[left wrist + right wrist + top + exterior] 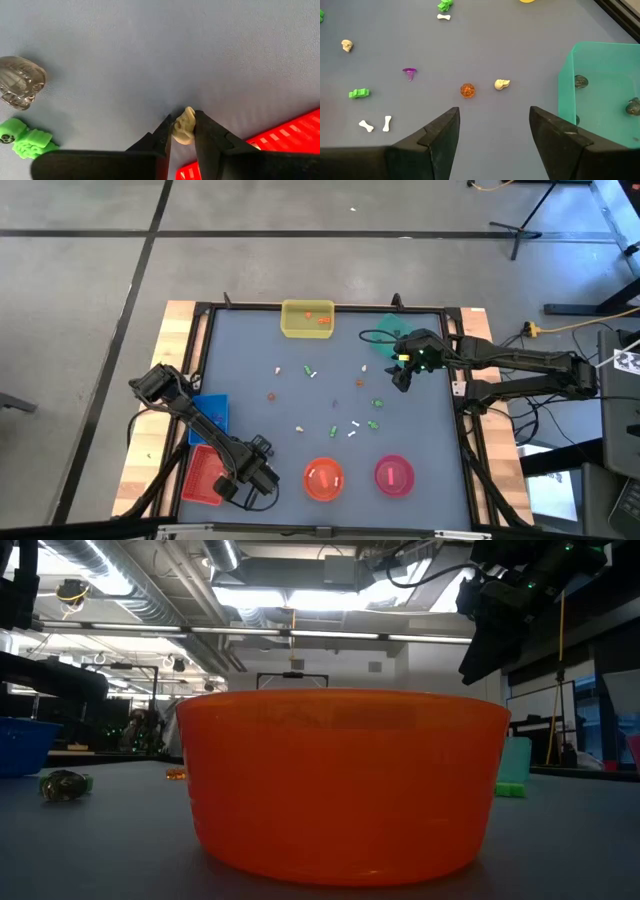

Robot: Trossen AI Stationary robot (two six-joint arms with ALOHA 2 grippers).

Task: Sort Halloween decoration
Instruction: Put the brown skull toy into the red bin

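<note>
The small beige skull-shaped trinket [183, 127] sits between the two dark fingers of the left gripper [183, 131], low over the grey desk [150, 50] and just beside the red slatted tray [280, 140]. The fingers stand narrow against the skull's sides; whether they bear firmly on it cannot be told, so the grip should be judged unconfirmed.

Recommended practice: complete the squeeze squarely across the skull's widest part, keep the fingertips off the desk surface, then lift straight up before any sideways travel. The piece is rounded and tiny, and in my judgement liable to pop out if pinched off-centre.

Nearby in the left wrist view lie a clear grey skull trinket [20, 82] and a bright green moulded trinket [27, 140], both well apart from the grasp and not at risk.

In the high view this work sits at the desk's near left corner, next to the red tray. The right gripper [492, 137] waits with fingers wide near the green translucent bin [600, 85], above an orange bead-like trinket [467, 90] and a second beige skull [502, 84].
</note>
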